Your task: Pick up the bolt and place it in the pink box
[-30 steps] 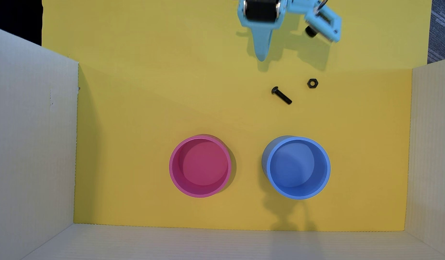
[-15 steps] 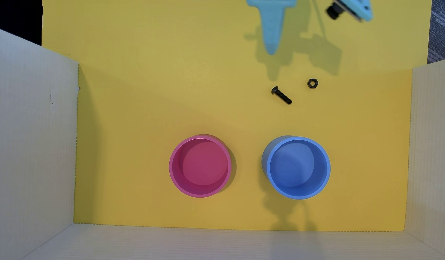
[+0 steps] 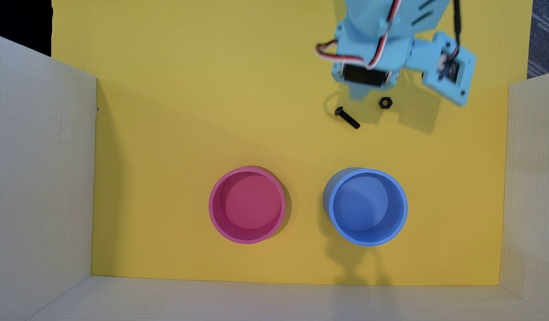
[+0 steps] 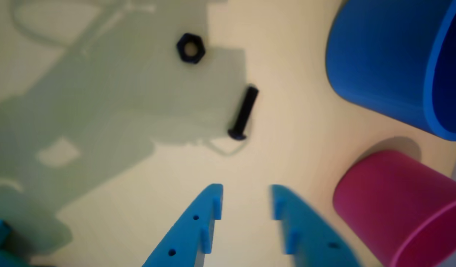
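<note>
We see bolt (image 3: 347,117) flat on desk (image 3: 205,123), diagonal overhead, head upper-left; gripper (image 4: 246,193) above, parted, empty.

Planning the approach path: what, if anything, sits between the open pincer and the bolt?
Nothing visible. In the wrist view, bare yellow surface separates the pincer from the bolt; the hex nut lies beyond it.

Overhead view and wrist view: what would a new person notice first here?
First, the pink box and the blue container, side by side on the yellow floor. Then the open gripper above the bolt, with a black nut nearby.
</note>
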Available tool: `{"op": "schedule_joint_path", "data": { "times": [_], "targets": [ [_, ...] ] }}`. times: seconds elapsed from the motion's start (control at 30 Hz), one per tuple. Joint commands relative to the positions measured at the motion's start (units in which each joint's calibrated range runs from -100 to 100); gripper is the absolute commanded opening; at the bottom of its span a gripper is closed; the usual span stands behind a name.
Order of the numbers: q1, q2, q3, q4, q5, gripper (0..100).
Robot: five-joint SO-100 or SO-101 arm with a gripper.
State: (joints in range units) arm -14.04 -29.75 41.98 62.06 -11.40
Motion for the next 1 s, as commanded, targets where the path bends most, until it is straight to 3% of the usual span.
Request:
{"op": "schedule_joint_path", "data": {
  "times": [0.0,0.17,0.53,0.97],
  "targets": [
    [-0.2,0.4,-0.1,-2.7,-0.7,20],
    [-0.2,0.9,2.6,-7.2,-0.7,15],
    [1.6,1.5,4.6,-9.8,-0.6,15],
    [2.0,15.6,1.4,-13.7,-0.8,15]
  ]
}}
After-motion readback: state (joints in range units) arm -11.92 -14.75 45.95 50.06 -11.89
